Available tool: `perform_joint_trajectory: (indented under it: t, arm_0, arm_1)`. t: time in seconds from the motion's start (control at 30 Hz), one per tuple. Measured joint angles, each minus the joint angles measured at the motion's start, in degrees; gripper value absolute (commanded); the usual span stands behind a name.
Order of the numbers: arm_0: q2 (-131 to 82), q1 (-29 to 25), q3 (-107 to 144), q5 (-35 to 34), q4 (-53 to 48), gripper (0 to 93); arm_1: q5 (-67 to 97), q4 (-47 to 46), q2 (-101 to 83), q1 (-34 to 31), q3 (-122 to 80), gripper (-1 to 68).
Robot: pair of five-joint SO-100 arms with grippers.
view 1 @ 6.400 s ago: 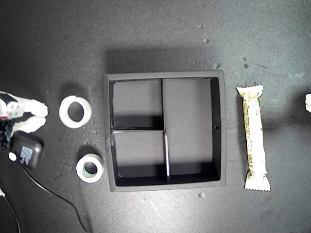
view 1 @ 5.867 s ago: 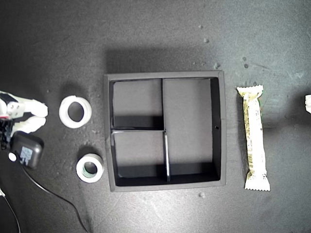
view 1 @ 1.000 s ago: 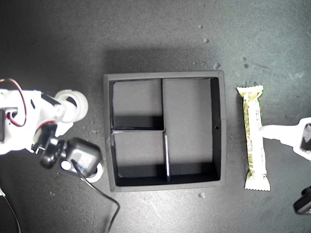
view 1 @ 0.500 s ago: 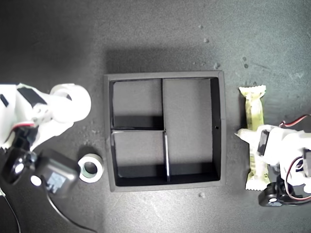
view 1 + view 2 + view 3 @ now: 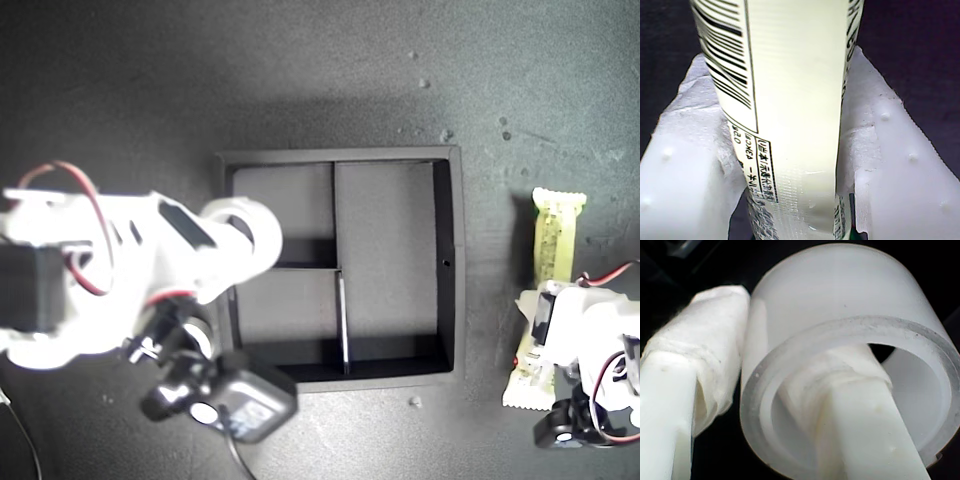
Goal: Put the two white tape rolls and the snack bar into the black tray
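My second gripper (image 5: pixel 236 246) (image 5: pixel 765 340) is shut on a white tape roll (image 5: pixel 256 226) (image 5: pixel 840 290), one finger inside the ring and one outside. It holds the roll over the black tray (image 5: pixel 452 262) at the tray's edge on the exterior view's left. The arm covers the place where the other tape roll lay. On the exterior view's right, my first gripper (image 5: pixel 533 330) (image 5: pixel 782 100) is shut on the snack bar (image 5: pixel 556 238) (image 5: pixel 790 60). The bar is tilted beside the tray, barcode side showing in the first wrist view.
The second arm's black camera and cable (image 5: pixel 238 402) hang near the tray's corner at the exterior view's lower left. Small white specks (image 5: pixel 446 134) dot the dark table behind the tray. The tray's three compartments hold nothing.
My second gripper has carried the tape roll towards the exterior view's right, over the tray's edge. My first gripper holds the snack bar, whose far end has swung right and away from the tray.
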State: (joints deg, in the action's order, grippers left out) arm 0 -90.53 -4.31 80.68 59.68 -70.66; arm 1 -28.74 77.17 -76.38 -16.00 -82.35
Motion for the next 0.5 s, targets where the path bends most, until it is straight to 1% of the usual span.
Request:
perform_joint_trajectory:
  t: [0.07,0.17,0.33,0.5]
  arm_0:
    - [3.78,0.00,-4.57,0.00,-2.02,0.3]
    - [8.79,0.09,-10.37,0.00,-5.01,0.3]
    - [16.00,0.44,-18.11,0.00,-9.40,0.3]
    - [23.55,1.05,-26.89,0.00,-14.94,0.3]
  arm_1:
    - [0.00,4.13,0.00,0.00,6.06,0.1]
    - [0.00,6.50,0.00,-0.26,15.03,0.1]
    - [0.00,6.50,3.78,-0.79,26.81,0.1]
    - [0.00,6.59,16.96,0.18,45.35,0.1]
